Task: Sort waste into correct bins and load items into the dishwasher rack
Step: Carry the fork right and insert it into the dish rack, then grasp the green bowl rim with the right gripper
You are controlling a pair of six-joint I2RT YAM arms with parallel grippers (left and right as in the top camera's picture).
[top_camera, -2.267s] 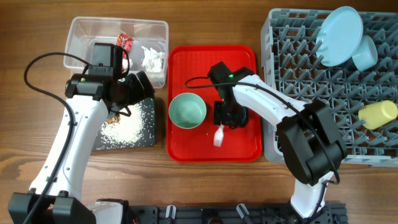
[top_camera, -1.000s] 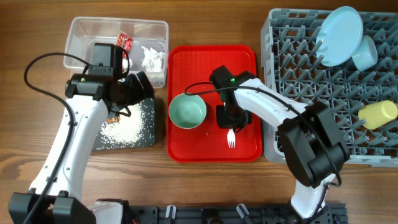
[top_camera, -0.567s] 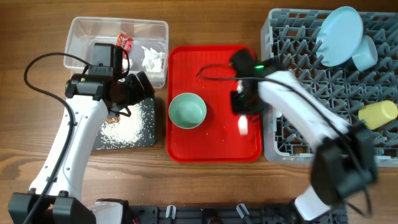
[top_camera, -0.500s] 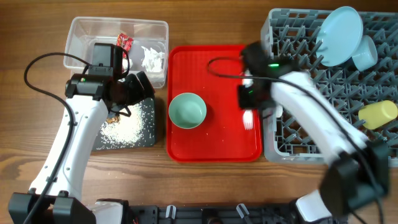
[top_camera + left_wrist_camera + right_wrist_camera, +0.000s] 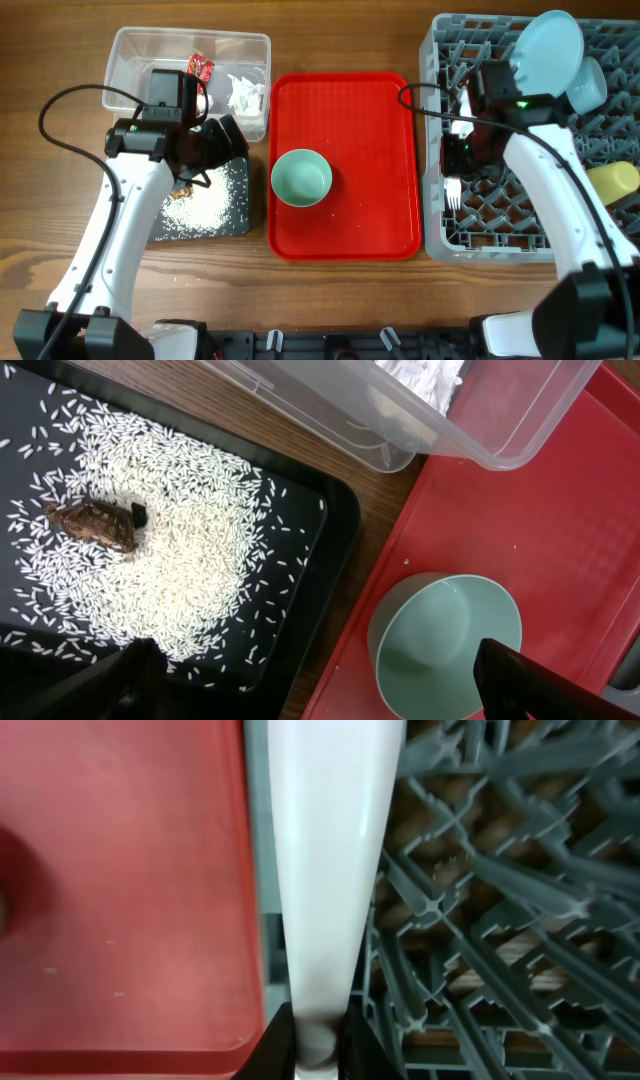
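My right gripper point(image 5: 459, 152) is shut on a white fork point(image 5: 452, 190), holding it over the left edge of the grey dishwasher rack point(image 5: 600, 240). In the right wrist view the fork's handle point(image 5: 325, 870) runs up from between the fingers, with the rack point(image 5: 500, 920) to its right. A pale green bowl point(image 5: 301, 177) stands on the red tray point(image 5: 370, 120). My left gripper point(image 5: 222, 140) hangs open and empty above the black tray point(image 5: 245, 215), whose rice point(image 5: 170, 550) and brown lump point(image 5: 95, 523) show in the left wrist view, beside the bowl point(image 5: 445, 645).
The clear tub point(image 5: 140, 45) at the back left holds a red wrapper point(image 5: 201, 68) and white tissue point(image 5: 243, 92). In the rack stand a light blue plate point(image 5: 545, 45), a light blue bowl point(image 5: 587, 85) and a yellow cup point(image 5: 610, 183).
My right arm has lifted the fork off the red tray and carried it right to the rack's left edge. The left arm has not moved.
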